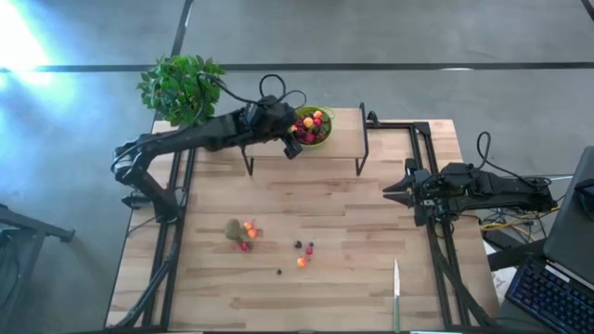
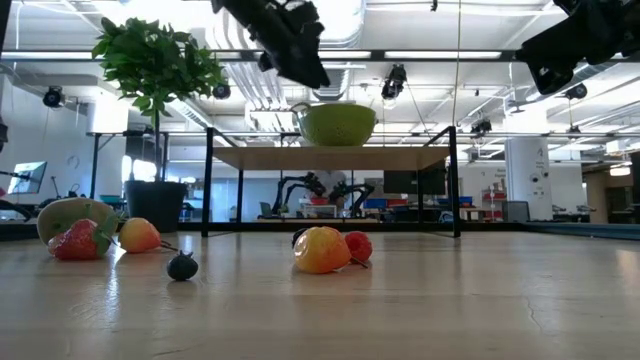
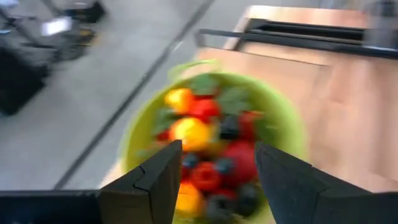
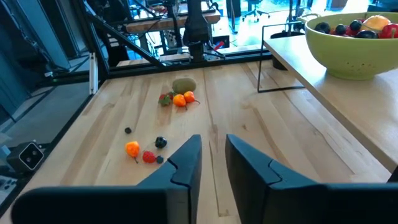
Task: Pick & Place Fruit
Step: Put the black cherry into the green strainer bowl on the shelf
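Note:
A lime-green bowl full of small red, orange, yellow and dark fruit stands on a raised wooden shelf at the table's far side. My left gripper hovers open just above the bowl's left rim, with nothing between its fingers. On the table lie a brown kiwi with a red and two orange fruits beside it. Nearer the middle is a small group of an orange fruit, a red one and dark berries. My right gripper waits at the table's right edge, its fingers a narrow gap apart and empty.
A potted green plant stands at the far left corner beside the left arm. A slim knife lies near the front right edge. The shelf's black legs stand on the table. Bare wood lies between the loose fruit and the right arm.

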Tool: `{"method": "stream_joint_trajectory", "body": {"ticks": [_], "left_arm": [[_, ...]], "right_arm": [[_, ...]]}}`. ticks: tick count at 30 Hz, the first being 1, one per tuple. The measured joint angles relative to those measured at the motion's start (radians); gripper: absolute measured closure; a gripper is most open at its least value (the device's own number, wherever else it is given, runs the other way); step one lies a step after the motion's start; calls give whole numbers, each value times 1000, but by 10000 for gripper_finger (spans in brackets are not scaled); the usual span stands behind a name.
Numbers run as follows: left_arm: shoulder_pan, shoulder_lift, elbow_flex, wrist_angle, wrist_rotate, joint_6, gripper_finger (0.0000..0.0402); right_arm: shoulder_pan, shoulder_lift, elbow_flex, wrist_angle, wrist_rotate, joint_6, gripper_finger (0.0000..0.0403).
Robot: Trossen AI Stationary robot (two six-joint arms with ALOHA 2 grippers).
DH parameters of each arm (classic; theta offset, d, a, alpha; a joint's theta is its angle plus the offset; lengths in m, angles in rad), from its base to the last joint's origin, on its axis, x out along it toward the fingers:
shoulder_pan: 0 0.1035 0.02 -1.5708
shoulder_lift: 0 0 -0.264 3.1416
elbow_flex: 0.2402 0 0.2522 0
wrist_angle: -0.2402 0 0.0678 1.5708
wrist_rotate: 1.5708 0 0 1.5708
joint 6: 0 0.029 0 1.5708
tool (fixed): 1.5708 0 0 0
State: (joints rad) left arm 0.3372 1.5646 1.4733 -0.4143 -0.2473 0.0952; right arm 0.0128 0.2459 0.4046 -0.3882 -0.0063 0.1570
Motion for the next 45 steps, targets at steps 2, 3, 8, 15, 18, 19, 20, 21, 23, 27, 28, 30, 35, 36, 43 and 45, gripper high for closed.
{"method": "stream_joint_trajectory", "body": {"ticks": [2,3,8,15,18,19,20,21,23,27,28,30,35,36,43,45], "left_arm": [[-23,0,31,-53,56,-5,195],[-37,0,40,-72,87,-10,195],[-128,0,42,-121,180,8,195],[-300,2,-32,-127,182,54,195],[-376,2,-78,-114,182,69,195],[-399,2,-95,-108,182,74,195],[-421,2,-110,-106,182,81,195],[-441,2,-125,-96,182,87,195],[-478,2,-159,-48,182,88,195],[-534,2,-220,35,182,89,195],[-544,2,-238,56,182,89,195],[-558,2,-266,71,182,90,195],[-568,2,-354,152,181,127,189],[-568,3,-371,165,181,128,184],[-567,8,-460,241,181,116,135],[-567,8,-477,261,181,113,128]], "right_arm": [[0,0,0,0,0,0,326],[0,0,0,0,0,0,322],[0,0,0,0,0,0,305],[0,0,0,0,0,0,285],[0,0,0,0,0,0,276],[0,0,0,0,0,0,273],[0,0,0,0,0,0,270],[0,0,0,0,0,0,267],[0,0,0,0,0,0,262],[0,0,0,0,0,0,251],[0,0,0,0,0,0,249],[0,0,0,0,0,0,244],[0,0,0,0,0,0,231],[0,0,0,0,0,0,228],[0,0,0,0,0,0,212],[0,0,0,0,0,0,209]]}}
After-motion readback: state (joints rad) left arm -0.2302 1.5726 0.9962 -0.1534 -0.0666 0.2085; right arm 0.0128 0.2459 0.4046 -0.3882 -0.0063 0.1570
